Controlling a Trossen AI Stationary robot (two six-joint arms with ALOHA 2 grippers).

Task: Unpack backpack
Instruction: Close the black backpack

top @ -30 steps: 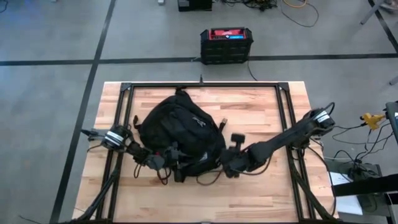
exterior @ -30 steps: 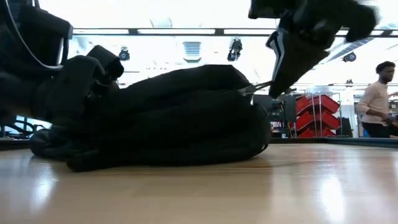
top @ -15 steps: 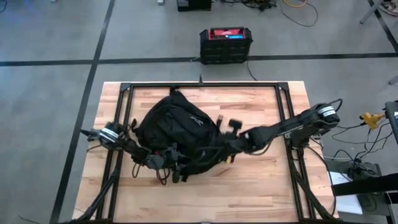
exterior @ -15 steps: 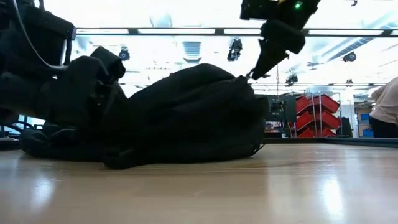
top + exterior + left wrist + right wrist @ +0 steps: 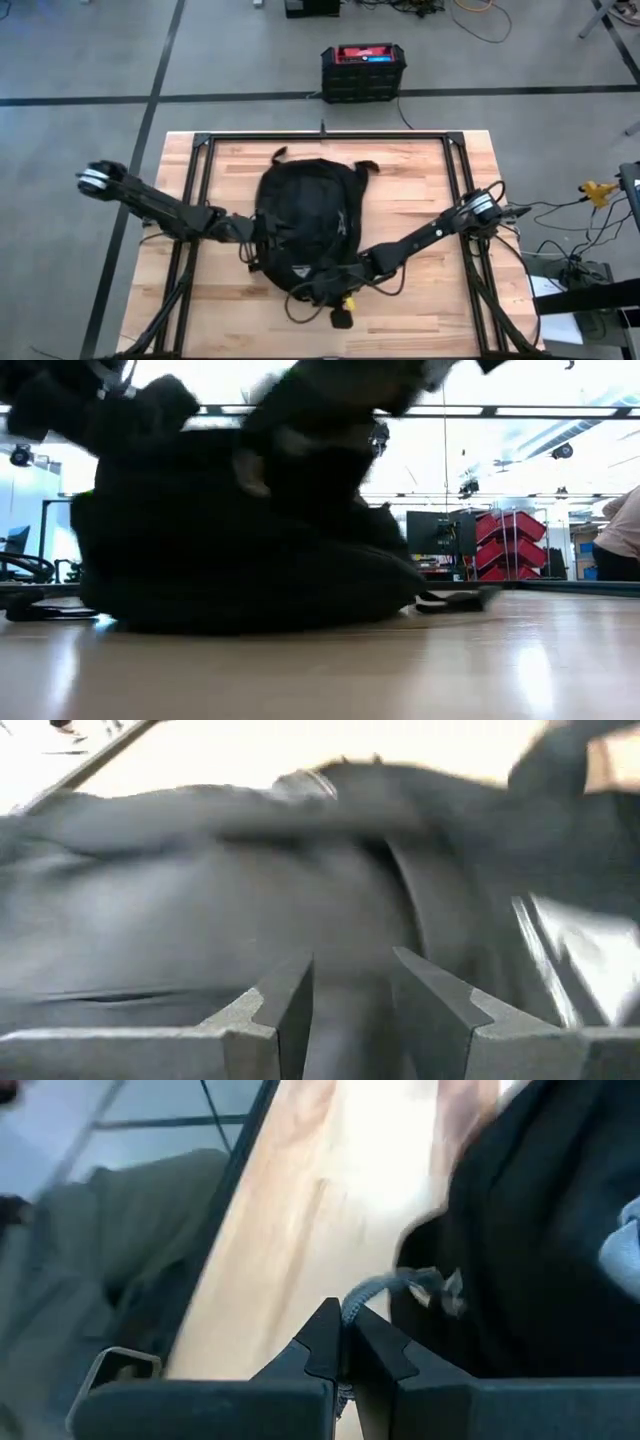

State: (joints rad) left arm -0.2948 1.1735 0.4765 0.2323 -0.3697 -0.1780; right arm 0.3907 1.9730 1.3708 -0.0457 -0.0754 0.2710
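Your backpack point(image 5: 305, 225) lies mid-table. Your right gripper point(image 5: 345, 1342) is pinched together on a grey zip cord point(image 5: 385, 1288) at its near edge (cord slack); your left gripper point(image 5: 350, 995) sits parted against its side.

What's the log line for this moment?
backpack: flat mid-table | left gripper: open, against backpack | right gripper: shut on zip cord

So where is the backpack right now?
In the high view the backpack lies in the middle of the wooden table, between the two arms, with the left gripper at its left edge and the right gripper at its near right corner.
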